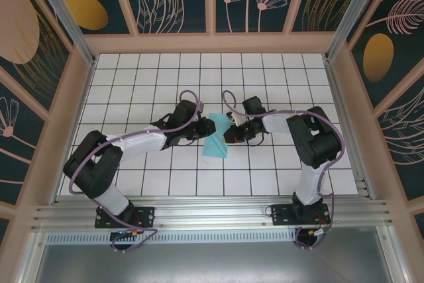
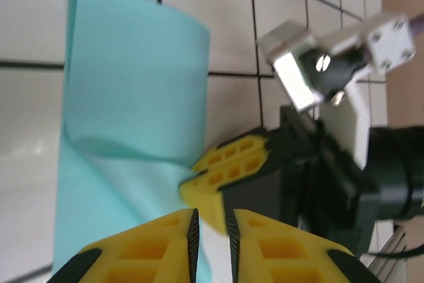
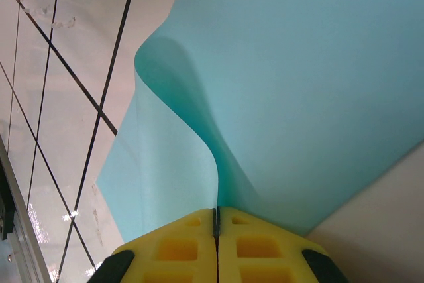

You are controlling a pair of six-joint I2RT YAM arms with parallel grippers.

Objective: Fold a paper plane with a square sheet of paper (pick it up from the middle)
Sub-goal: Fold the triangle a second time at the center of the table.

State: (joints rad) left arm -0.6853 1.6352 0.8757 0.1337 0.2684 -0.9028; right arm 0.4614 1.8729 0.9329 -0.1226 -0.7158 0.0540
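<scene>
Right gripper pinches the blue paper – left gripper moves just beside it.
The right jaws are pressed tight together on a bend of the paper, so it rises in a soft hump. The rest lies flat on the white tiles in the middle of the table. The left jaws stand a tiny bit apart, with a thin gap, and I cannot tell if any paper is in it. To fold well, I think the edges should line up first, and only then be pressed flat – slowly, because thin paper crumples fast. The two grippers are almost nose to nose, so there is little room between them. All around the paper there are bare tiles to move over, and the walls are well apart from it.
</scene>
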